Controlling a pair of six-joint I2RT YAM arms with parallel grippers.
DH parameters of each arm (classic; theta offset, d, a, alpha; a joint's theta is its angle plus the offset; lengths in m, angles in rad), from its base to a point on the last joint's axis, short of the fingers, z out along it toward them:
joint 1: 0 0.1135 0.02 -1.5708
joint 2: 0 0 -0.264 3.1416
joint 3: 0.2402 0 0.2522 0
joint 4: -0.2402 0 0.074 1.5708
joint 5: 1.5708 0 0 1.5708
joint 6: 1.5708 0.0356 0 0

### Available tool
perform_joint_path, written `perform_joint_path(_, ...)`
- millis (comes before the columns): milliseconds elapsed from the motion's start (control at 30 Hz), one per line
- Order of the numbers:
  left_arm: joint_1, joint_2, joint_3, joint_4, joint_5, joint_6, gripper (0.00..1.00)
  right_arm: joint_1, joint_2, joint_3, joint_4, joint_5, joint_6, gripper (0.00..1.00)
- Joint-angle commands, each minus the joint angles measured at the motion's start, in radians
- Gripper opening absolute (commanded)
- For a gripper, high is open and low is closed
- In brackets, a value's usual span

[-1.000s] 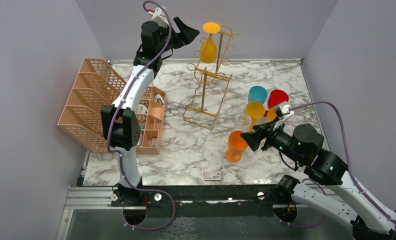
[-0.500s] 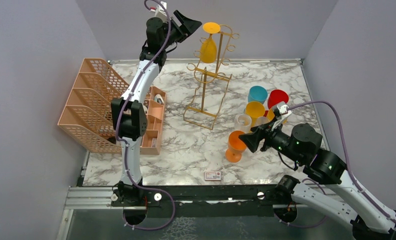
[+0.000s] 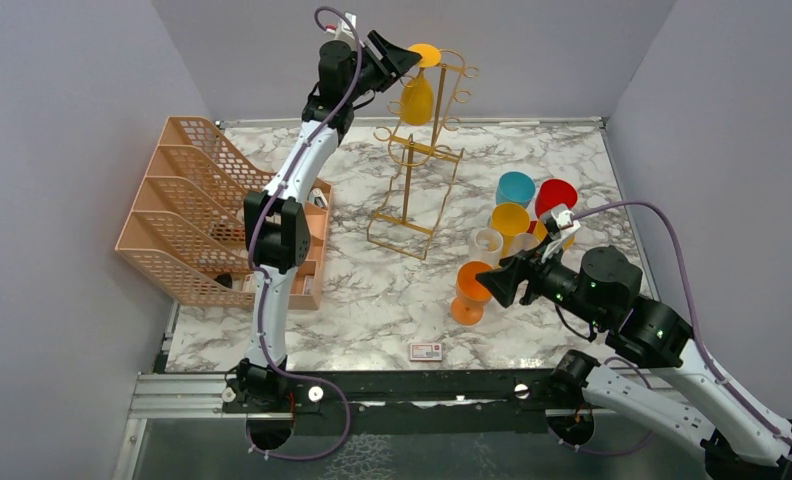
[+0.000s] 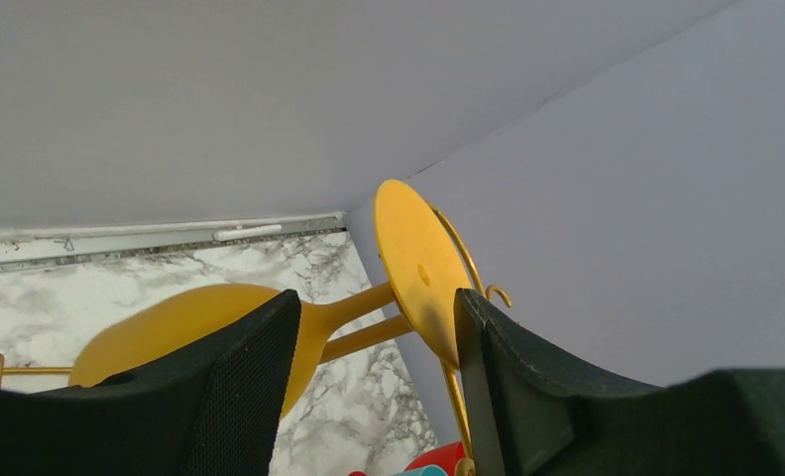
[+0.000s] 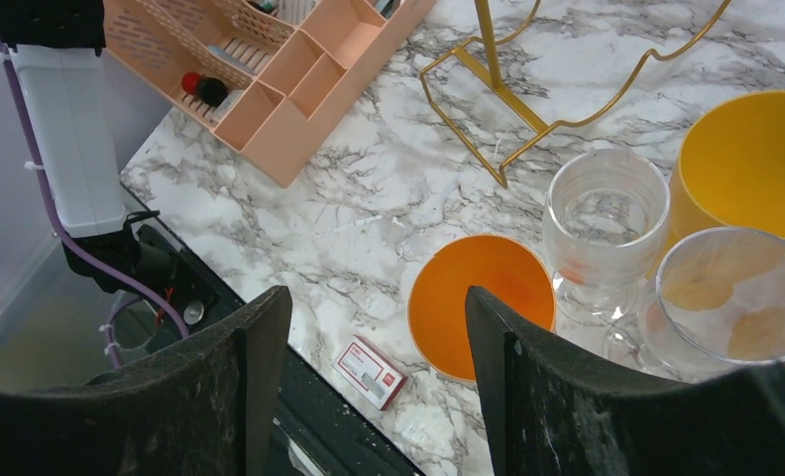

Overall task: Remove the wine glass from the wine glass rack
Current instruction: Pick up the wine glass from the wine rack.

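A yellow wine glass (image 3: 417, 92) hangs upside down near the top of the gold wire rack (image 3: 415, 165), its round foot up. In the left wrist view the glass (image 4: 200, 322) lies across the frame, foot (image 4: 420, 273) to the right, stem between my fingers. My left gripper (image 3: 400, 62) is open, raised high at the rack's top, its jaws above and below the glass's foot. My right gripper (image 3: 499, 285) is open and empty, hovering over an orange glass (image 3: 469, 292) at the front right.
A peach mesh organiser (image 3: 197, 210) stands at the left. A cluster of glasses, teal (image 3: 515, 188), red (image 3: 555, 197), yellow (image 3: 509, 219) and clear (image 3: 486, 243), stands right of the rack. A small red and white card (image 3: 425, 351) lies near the front edge.
My left gripper has moved right toward the top of the rack, and its open jaws now straddle the yellow glass's foot. The right arm has barely shifted.
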Motion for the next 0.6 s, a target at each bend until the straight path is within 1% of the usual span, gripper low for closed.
perform_joint_path(0, -0.002, 0.006, 0.024, 0.012, -0.035, -0.024, 0.62, 0.005, -0.011, 0.034, -0.007, -0.017, 0.013, 0.68)
perform_joint_path(400, -0.005, 0.016, 0.027, 0.015, -0.079, -0.055, 0.49, 0.005, -0.004, 0.035, -0.006, -0.033, 0.015, 0.68)
perform_joint_path(567, -0.009, 0.019, 0.024, 0.008, -0.089, -0.077, 0.39, 0.005, -0.002, 0.040, -0.009, -0.037, 0.015, 0.68)
